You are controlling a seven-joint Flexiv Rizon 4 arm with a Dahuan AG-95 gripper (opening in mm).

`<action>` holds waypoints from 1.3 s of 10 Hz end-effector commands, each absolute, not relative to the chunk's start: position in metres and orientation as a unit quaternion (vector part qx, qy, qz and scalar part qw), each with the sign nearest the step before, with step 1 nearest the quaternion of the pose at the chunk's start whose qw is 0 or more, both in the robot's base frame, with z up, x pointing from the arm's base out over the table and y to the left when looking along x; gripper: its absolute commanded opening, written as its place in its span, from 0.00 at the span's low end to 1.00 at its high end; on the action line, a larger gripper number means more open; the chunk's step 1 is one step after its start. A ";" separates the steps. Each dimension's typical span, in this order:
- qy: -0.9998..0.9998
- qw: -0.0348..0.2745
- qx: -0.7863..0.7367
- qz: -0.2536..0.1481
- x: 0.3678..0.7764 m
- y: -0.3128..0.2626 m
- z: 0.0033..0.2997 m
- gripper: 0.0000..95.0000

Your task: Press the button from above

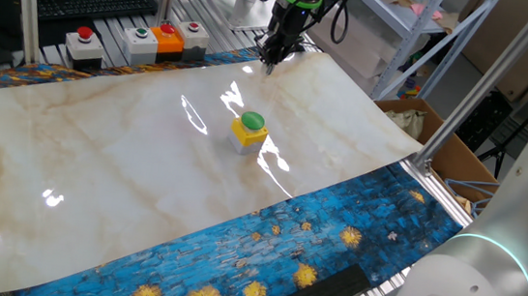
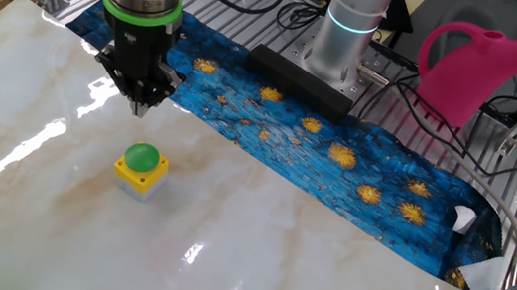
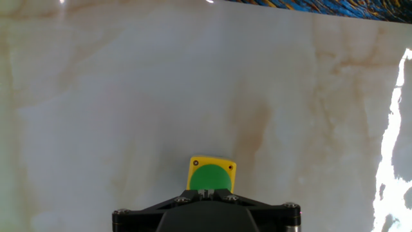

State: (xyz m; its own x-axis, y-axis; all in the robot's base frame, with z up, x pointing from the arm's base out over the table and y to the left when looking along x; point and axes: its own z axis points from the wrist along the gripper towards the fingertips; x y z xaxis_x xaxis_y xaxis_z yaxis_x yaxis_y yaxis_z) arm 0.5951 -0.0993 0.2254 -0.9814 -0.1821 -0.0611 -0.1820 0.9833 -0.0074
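The button (image 1: 250, 128) is a green dome on a small yellow cube, standing upright on the pale marble sheet (image 1: 126, 164). It also shows in the other fixed view as the button (image 2: 141, 165) and low in the hand view as the button (image 3: 212, 177). My gripper (image 1: 270, 63) hangs in the air well above the sheet, behind the button in one fixed view. In the other fixed view the gripper (image 2: 141, 105) sits above and slightly to the side of the dome. Its fingertips (image 3: 206, 192) meet with no gap, so it is shut on nothing.
Grey boxes with red and green buttons (image 1: 85, 41) and an orange box (image 1: 168, 38) line the far table edge. A keyboard (image 1: 93, 2) lies behind them. A pink watering can (image 2: 469, 68) and the arm's base (image 2: 349, 27) stand beside the blue patterned cloth (image 2: 356, 168).
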 end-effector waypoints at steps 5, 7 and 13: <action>0.995 0.031 -0.092 0.002 0.596 -0.099 0.226 0.00; 0.995 0.031 -0.092 0.002 0.596 -0.099 0.226 0.00; 0.995 0.039 -0.096 -0.005 0.596 -0.099 0.226 0.00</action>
